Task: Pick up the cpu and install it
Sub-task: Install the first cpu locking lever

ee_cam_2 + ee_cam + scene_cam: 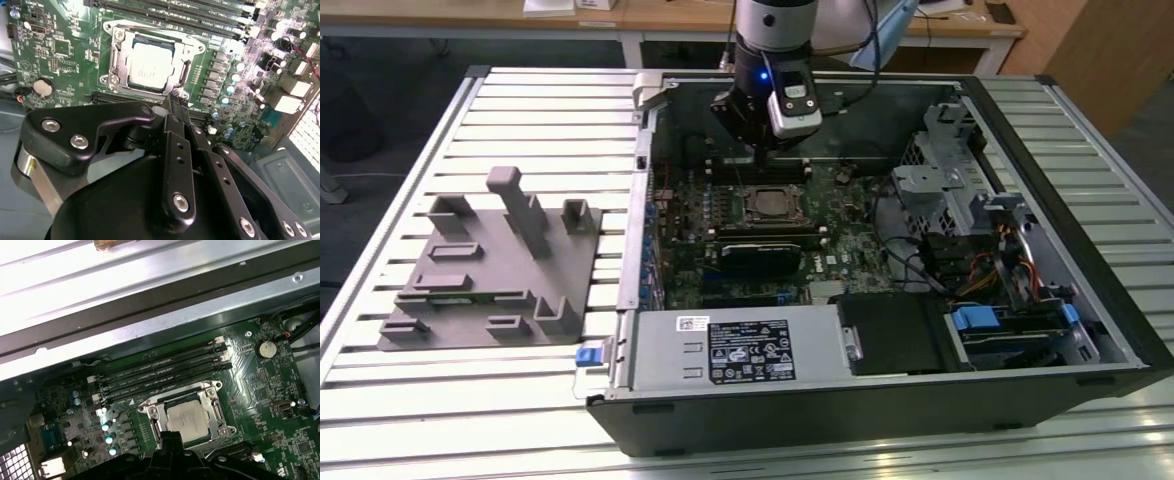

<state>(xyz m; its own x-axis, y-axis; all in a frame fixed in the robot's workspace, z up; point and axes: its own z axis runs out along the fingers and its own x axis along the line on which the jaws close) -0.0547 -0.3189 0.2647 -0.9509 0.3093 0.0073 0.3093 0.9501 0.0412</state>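
The cpu [149, 66] lies flat in the motherboard socket, its silver top facing up inside the metal socket frame [116, 56]; it also shows in the first wrist view [186, 418] and in the exterior view [765, 201]. My gripper [174, 104] hangs a little above the socket's edge, fingers pressed together with nothing between them. In the first wrist view the gripper [170, 437] overlaps the chip's near edge. In the exterior view the gripper [766, 152] sits just behind the socket, inside the open computer case.
The open computer case [1014, 400] lies on a slatted metal table [400, 420]. Memory slots [165, 371] run beside the socket. A power supply [734, 346] and drive cage [947, 185] crowd the case. A grey fixture [494, 262] stands on the exterior view's left.
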